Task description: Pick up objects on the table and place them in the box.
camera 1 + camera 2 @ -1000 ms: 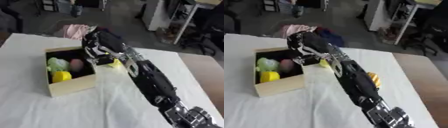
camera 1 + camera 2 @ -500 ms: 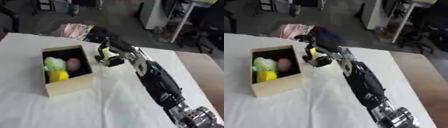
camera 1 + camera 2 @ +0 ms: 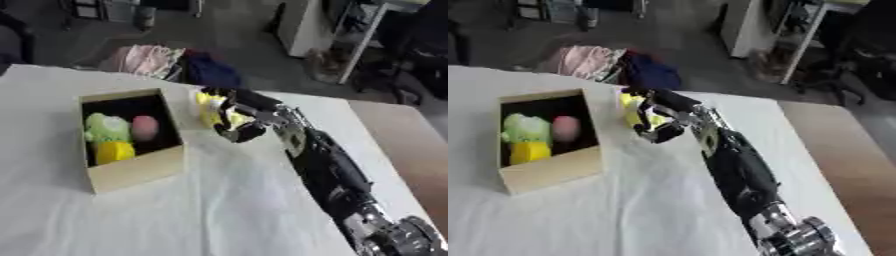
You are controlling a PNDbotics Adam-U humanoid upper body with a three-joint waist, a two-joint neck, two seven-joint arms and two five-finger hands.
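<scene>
Table (image 3: 219, 210): white cloth cover, slightly wrinkled. Open cardboard box (image 3: 131, 170) rests directly on cloth toward left edge. Yellow object (image 3: 208, 111) just right of box, near far edge; table contact unclear.

You have one box (image 3: 131, 170) on the table (image 3: 219, 220). Inside it you can count three things: one light green soft thing (image 3: 105, 127), one pink round thing (image 3: 144, 127) and one yellow thing (image 3: 114, 151). Outside the box, just beside its right wall, there is one more yellow thing (image 3: 210, 110), so you have two yellow things in total. One robot hand (image 3: 238, 120), the right one, shows in your view, on that yellow thing.
</scene>
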